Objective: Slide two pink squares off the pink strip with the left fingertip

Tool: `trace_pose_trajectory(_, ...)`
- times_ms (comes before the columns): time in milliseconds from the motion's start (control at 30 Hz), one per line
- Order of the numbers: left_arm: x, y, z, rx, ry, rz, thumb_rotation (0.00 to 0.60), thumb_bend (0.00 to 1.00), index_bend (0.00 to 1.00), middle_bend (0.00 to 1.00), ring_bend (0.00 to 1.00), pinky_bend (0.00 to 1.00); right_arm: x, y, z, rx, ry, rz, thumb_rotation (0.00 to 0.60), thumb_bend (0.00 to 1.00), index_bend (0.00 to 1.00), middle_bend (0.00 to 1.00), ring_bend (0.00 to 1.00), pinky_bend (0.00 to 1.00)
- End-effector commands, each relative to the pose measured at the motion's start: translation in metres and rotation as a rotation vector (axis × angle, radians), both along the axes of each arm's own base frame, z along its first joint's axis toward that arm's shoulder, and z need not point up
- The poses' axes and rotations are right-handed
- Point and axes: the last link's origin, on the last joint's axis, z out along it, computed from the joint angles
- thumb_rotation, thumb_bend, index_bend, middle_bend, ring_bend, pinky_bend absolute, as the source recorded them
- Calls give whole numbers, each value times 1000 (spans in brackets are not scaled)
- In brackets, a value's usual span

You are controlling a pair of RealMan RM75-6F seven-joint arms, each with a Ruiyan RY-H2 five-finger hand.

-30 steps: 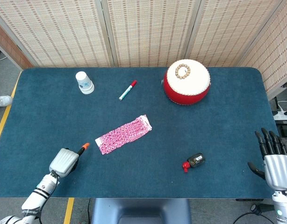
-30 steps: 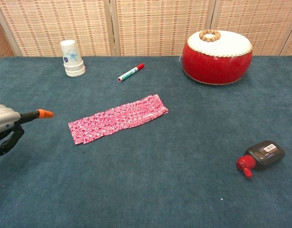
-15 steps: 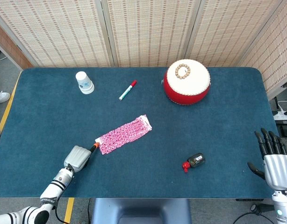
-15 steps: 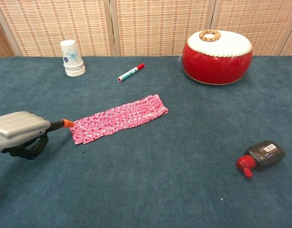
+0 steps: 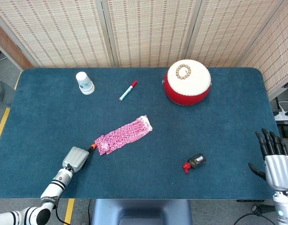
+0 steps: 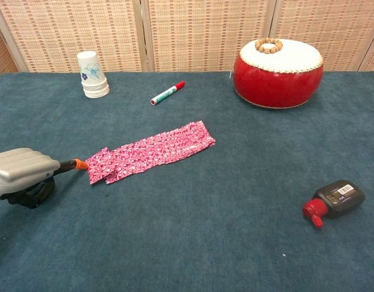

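Note:
A pink patterned strip [image 5: 125, 134] [image 6: 153, 149] of overlapping squares lies slanted in the middle of the blue table. The squares at its near left end [image 5: 102, 145] [image 6: 100, 171] sit skewed from the row. My left hand [image 5: 76, 158] [image 6: 24, 175] is at the front left, fingers curled in except one extended finger. That finger's orange-capped fingertip [image 5: 93, 147] [image 6: 80, 163] touches the strip's left end. My right hand [image 5: 275, 161] hovers above the table's right edge with fingers apart and nothing in it; the chest view does not show it.
A stack of paper cups [image 5: 84, 82] [image 6: 92, 75] stands at the back left, a red-capped marker [image 5: 128, 90] [image 6: 167, 93] beside it. A red drum with a bead ring [image 5: 187, 81] [image 6: 278, 63] sits at the back right. A small black bottle with a red cap [image 5: 194, 162] [image 6: 335, 200] lies front right.
My left hand came in from the front left until its orange fingertip met the strip's left end. It then drew back slightly, and the end squares have shifted out of line.

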Motion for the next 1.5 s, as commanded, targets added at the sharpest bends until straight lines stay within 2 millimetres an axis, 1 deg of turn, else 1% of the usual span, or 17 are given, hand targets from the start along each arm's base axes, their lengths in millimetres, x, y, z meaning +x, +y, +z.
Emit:
trace_pose_trajectory(33,-3,-3,6,13,15,2,600,809,233,725,741,594,0,0,0,2,0,-3,600,52,0,0,0,124)
trace_pose_trajectory(233,-15,-13,22,36,53,17,600,810,252,723,741,595,0,-1,-1,3,0,-4,600,53,0,0,0,124)
trace_pose_trajectory(333,-13,-13,26,50,37,14,600,810,245,722,741,595,-1,-1,-2,7,3,-9,600,53,0,0,0,124)
trace_pose_trajectory(367,-10,-13,26,57,24,4,600,809,230,722,741,595,-2,-2,-2,9,4,-11,600,52,0,0,0,124)
trace_pose_trajectory(433,-4,-12,25,69,-7,-22,600,810,140,722,741,597,-2,-2,-3,11,5,-15,600,53,0,0,0,123)
trace_pose_trajectory(533,5,-12,20,82,-59,-65,600,814,36,723,741,602,-3,-3,-3,11,6,-20,600,52,0,0,0,124)
trace_pose_trajectory(633,12,-12,13,67,-88,-80,600,823,0,724,741,603,-3,-3,-3,11,4,-24,600,52,0,0,0,123)
trace_pose_trajectory(767,16,-11,7,51,-97,-87,600,824,0,725,741,603,-2,-3,-3,11,2,-26,600,52,0,0,0,124)
trace_pose_trajectory(900,20,-11,-10,-8,-72,-96,600,825,0,725,741,603,-1,-2,-2,8,-5,-24,600,52,0,0,0,124)
trace_pose_trajectory(1000,21,-9,-17,-27,-50,-93,600,825,0,725,741,603,-1,-2,-2,11,-3,-25,600,52,0,0,0,124)
trace_pose_trajectory(1133,21,-8,-23,-47,-27,-86,600,827,0,724,741,603,-2,-2,-3,13,-2,-28,600,52,0,0,0,124)
trace_pose_trajectory(1267,18,-7,-20,-43,-11,-65,600,827,63,724,741,603,-1,-1,-3,13,-3,-27,600,52,0,0,0,124)
trace_pose_trajectory(1400,9,-8,-10,-20,12,-39,600,828,132,724,741,603,-1,-1,-2,14,-4,-26,600,52,0,0,0,124)
trace_pose_trajectory(1500,2,-9,0,4,33,-16,600,827,161,723,741,603,-1,-1,-3,14,-4,-22,600,52,0,0,0,124)
